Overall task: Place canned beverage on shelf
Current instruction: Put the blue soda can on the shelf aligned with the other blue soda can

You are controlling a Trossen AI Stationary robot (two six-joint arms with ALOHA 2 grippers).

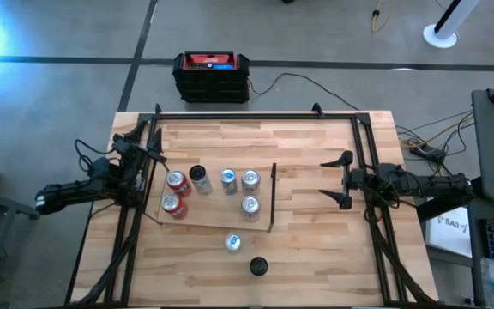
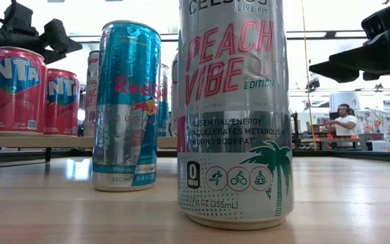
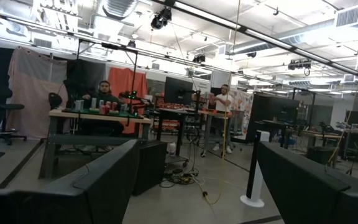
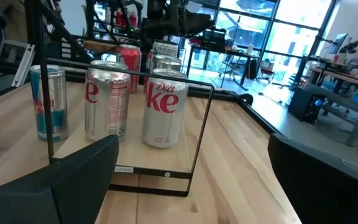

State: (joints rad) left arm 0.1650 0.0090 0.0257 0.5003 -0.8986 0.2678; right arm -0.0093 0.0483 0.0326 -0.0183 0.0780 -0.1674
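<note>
The shelf (image 1: 217, 215), a pale board with a thin black upright bar (image 1: 273, 197) along its right edge, lies flat mid-table. Several cans stand on it: two red ones (image 1: 174, 193) at its left, silver ones (image 1: 250, 204) near the bar. A blue-and-silver can (image 1: 232, 243) and a taller can (image 1: 258, 267) stand upright on the tabletop nearer the front edge; the low view shows them close up (image 2: 126, 105) (image 2: 235, 115). My left gripper (image 1: 148, 153) waits open at the table's left edge. At the right edge my right gripper (image 1: 334, 180) is open and faces the bar (image 4: 197, 124).
A black and red box (image 1: 211, 75) sits on the floor beyond the far edge. Black frame rails (image 1: 256, 114) run along the table's far, left and right sides. Bare tabletop (image 1: 307, 223) lies between the shelf and my right gripper. One person sits at a table and another stands in the room beyond.
</note>
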